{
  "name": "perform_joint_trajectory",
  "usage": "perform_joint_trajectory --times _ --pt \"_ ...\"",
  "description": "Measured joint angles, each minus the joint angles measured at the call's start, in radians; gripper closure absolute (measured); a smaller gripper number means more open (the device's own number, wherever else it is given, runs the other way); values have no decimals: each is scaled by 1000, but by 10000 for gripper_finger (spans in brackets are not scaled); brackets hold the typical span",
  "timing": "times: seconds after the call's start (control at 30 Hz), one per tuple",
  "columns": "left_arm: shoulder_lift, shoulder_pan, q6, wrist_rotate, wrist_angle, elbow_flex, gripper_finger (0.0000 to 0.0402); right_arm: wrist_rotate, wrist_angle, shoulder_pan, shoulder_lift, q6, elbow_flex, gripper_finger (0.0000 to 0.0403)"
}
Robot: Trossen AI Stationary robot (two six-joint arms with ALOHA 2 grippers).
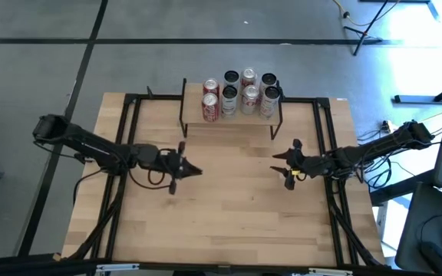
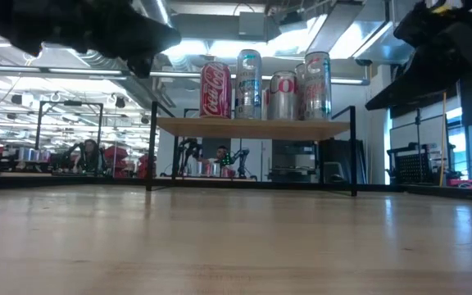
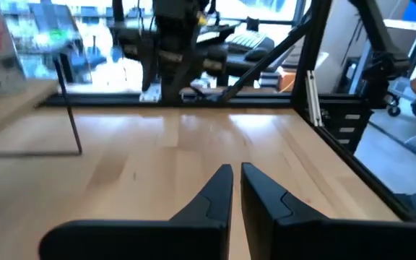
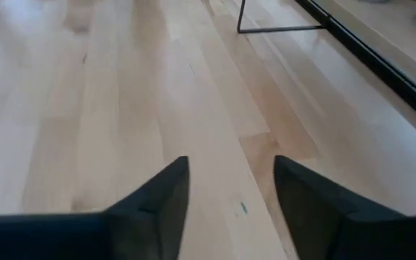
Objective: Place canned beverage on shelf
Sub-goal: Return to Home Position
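Observation:
The shelf (image 1: pixel 232 123), a small light-wood platform on thin black legs (image 2: pixel 252 128), stands at the table's far edge. Several cans (image 1: pixel 240 93) stand upright on its top, among them a red one (image 2: pixel 215 88) at the left. My left gripper (image 1: pixel 196 170) hovers over the tabletop's left middle with its fingers shut on nothing (image 3: pixel 235 170). My right gripper (image 1: pixel 276 158) hovers over the right middle, open, with only bare wood between its fingers (image 4: pixel 231 165). Both point toward the table's centre. No can is near either gripper.
Black frame rails (image 1: pixel 324 146) run along the table's left, right and far sides. The shelf's thin legs (image 3: pixel 69 108) stand on the wood. Bare tabletop (image 1: pixel 232 199) lies between the grippers and toward the near edge. The right arm (image 3: pixel 172 50) shows in the left wrist view.

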Motion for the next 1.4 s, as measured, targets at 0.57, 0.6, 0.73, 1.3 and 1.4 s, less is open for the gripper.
perform_joint_trajectory --times 0.57,0.6,0.73,1.3,1.4 --pt "2 24 107 8 50 -84 394 -73 125 -28 -77 -115 -147 393" --pt "2 42 93 40 54 -89 396 -93 124 -39 -101 -117 -154 398" --pt "-33 99 49 75 62 -144 401 -126 124 -89 -192 -117 -189 397" --pt "-292 113 -37 15 236 -393 396 -508 123 -316 -683 -138 -354 393" --pt "-315 114 -23 26 230 -393 396 -563 130 -354 -746 -140 -364 393"
